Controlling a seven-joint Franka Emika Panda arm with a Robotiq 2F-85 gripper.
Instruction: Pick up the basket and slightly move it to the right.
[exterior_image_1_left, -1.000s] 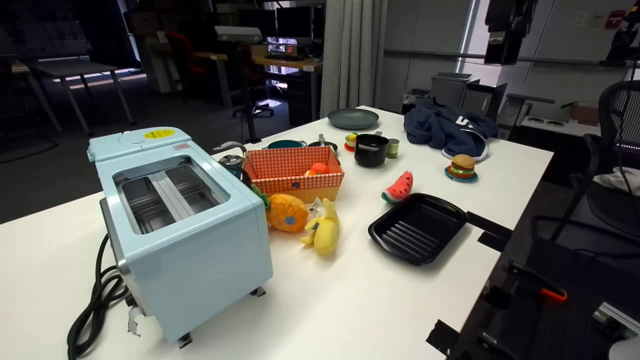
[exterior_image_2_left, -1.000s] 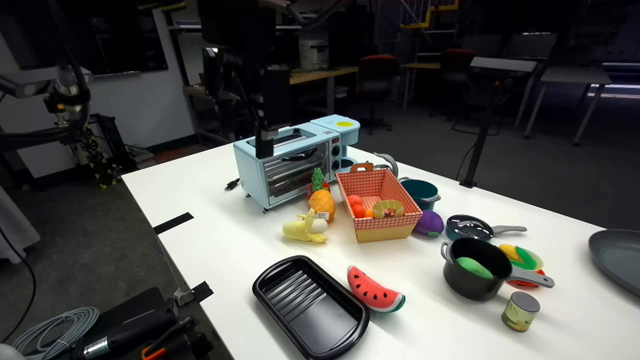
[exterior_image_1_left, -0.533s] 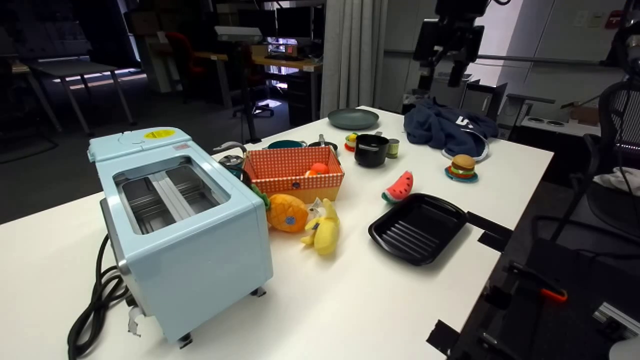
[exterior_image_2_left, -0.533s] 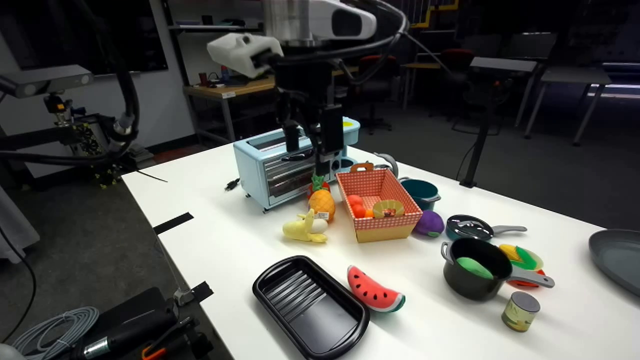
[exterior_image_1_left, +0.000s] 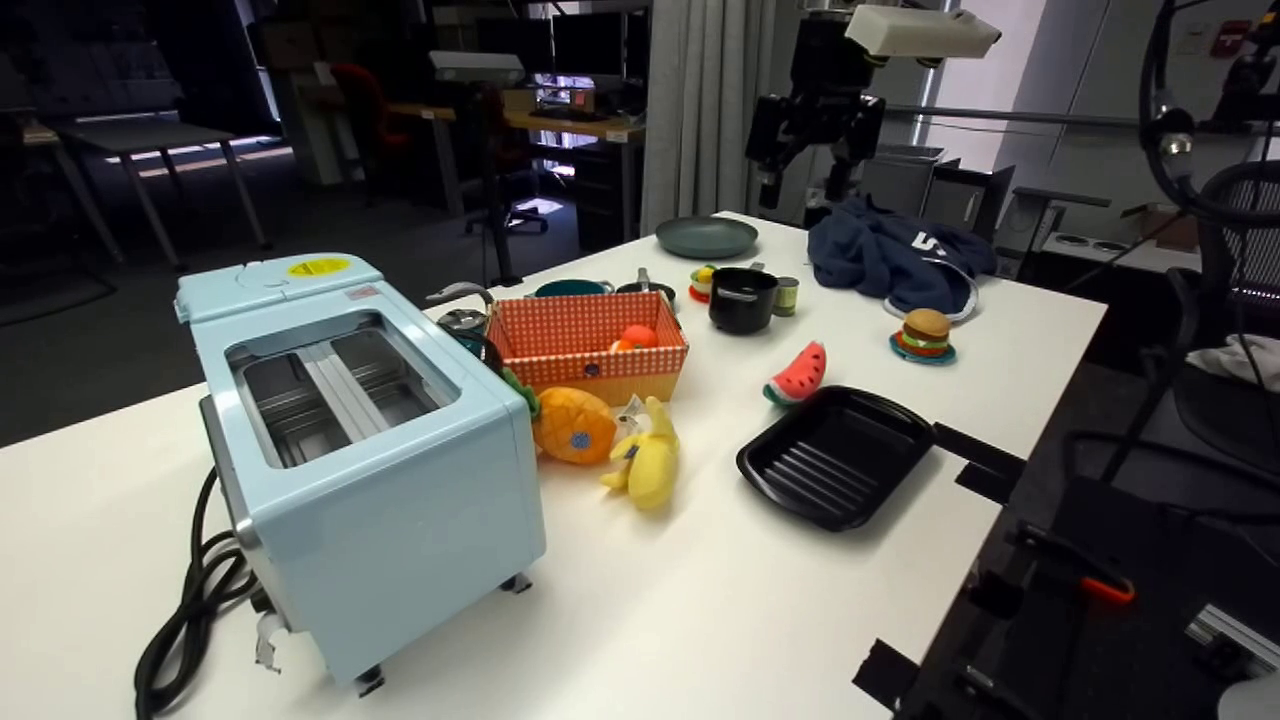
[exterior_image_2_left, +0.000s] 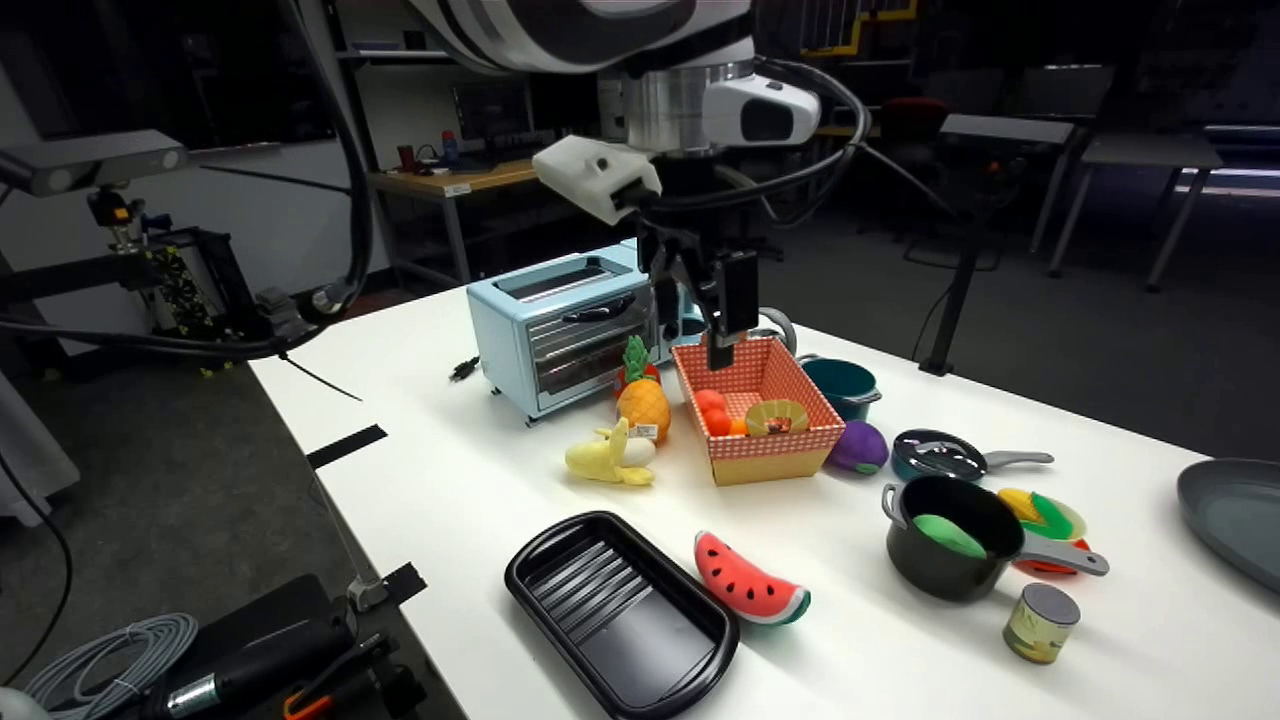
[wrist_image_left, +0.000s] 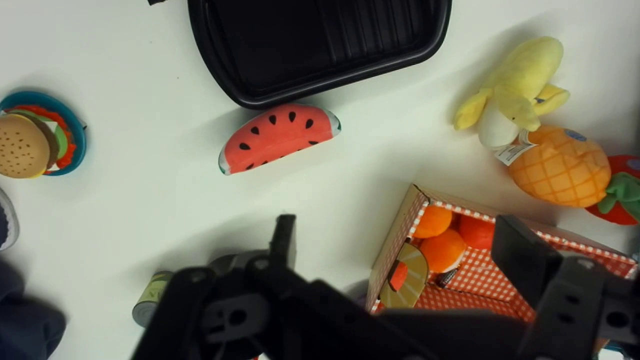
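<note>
The basket is a rectangular box with red-and-white checked sides, a tan base and fold-up handle tabs. It stands upright on the white table in both exterior views (exterior_image_1_left: 600, 382) (exterior_image_2_left: 770, 467), with orange and red toy fruit inside. It also shows in the wrist view (wrist_image_left: 397, 244), partly hidden by my gripper. My gripper (wrist_image_left: 395, 220) is open and empty, its fingers wide apart. In the wrist view, one finger overlaps the basket and the other lies over bare table. In the exterior views, my gripper (exterior_image_1_left: 803, 190) (exterior_image_2_left: 696, 338) hangs in the air well above the table, not touching the basket.
The light-blue toaster oven (exterior_image_2_left: 503, 345), pineapple toy (exterior_image_2_left: 645, 408) and banana toy (exterior_image_2_left: 598, 460) stand beside the basket. An eggplant toy (exterior_image_2_left: 858, 447) and teal pot (exterior_image_2_left: 845, 388) are on its opposite side. The watermelon toy (exterior_image_2_left: 745, 580), black grill pan (exterior_image_2_left: 650, 640) and black pot (exterior_image_2_left: 930, 560) are nearby.
My gripper has moved down and across, left in an exterior view and right toward the basket in an exterior view. The basket has not moved.
</note>
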